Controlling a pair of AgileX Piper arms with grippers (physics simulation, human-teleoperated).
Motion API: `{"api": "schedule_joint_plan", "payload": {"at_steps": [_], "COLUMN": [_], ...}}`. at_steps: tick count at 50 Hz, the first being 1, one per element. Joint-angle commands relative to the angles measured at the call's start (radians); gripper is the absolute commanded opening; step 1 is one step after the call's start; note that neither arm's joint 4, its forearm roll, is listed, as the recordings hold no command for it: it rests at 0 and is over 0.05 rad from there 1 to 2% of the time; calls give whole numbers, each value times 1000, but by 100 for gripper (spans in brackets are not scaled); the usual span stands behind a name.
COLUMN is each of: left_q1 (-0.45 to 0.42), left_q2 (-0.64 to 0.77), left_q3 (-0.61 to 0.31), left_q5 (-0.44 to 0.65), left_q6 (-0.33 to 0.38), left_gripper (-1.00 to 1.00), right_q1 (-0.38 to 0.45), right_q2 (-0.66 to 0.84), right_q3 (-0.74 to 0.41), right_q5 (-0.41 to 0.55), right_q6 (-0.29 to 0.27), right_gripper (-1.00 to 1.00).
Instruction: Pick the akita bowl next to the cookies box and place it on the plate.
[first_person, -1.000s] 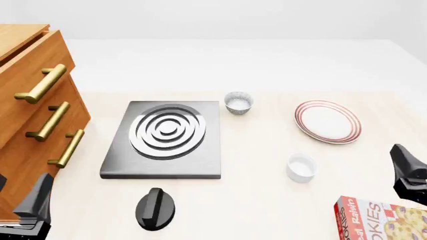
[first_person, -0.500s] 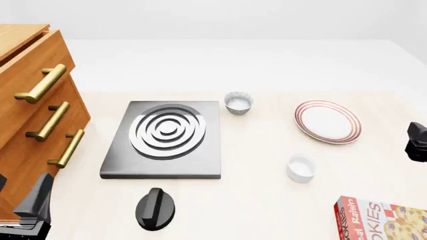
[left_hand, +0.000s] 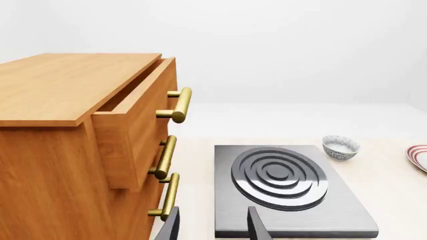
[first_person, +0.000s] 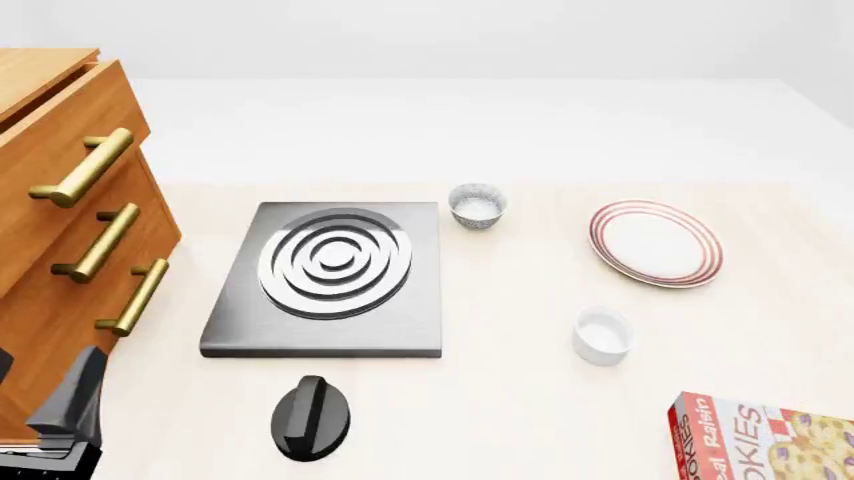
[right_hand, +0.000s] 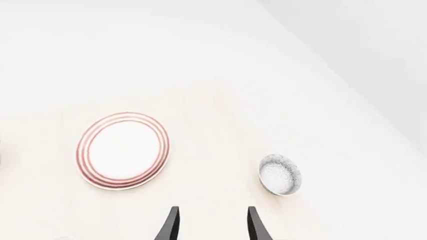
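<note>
One speckled akita bowl (right_hand: 280, 174) lies on the table beyond my right gripper (right_hand: 212, 227), to one side of the plate (right_hand: 123, 150); the front view does not reach it. A second, like bowl (first_person: 477, 205) stands between the stove plate and the red-ringed plate (first_person: 655, 243). The cookies box (first_person: 767, 440) lies at the front right edge. My right gripper is open, empty, short of both bowl and plate, and outside the front view. At the front left corner my left gripper (first_person: 60, 425) is open and empty (left_hand: 212, 230).
A wooden drawer cabinet (first_person: 67, 230) with its top drawer pulled out fills the left side. A dark stove plate (first_person: 327, 280) with rings sits mid-table, a black knob (first_person: 310, 417) in front of it. A plain white cup (first_person: 602, 335) stands between plate and box.
My right gripper has moved away along the right edge of the front view and left it. The left arm and all objects are as before.
</note>
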Motion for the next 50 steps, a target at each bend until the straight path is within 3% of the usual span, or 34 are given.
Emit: {"api": "schedule_joint_plan", "payload": {"at_steps": [1,10,18,35,50], "left_q1": [0,0,0,0,0], "left_q2": [0,0,0,0,0], "left_q3": [0,0,0,0,0], "left_q5": [0,0,0,0,0], "left_q6": [0,0,0,0,0], "left_gripper": [100,100,100,100,100], "right_q1": [-91,-180,-238,-376,-448], "right_q2": [94,179,251,475,589], "right_q3": [-73,-107,-172,-328,-442], "right_q5": [13,4,24,61,120], "right_q6": [-47,-73,-60,11,71], "right_gripper": [100,100,100,100,100]}}
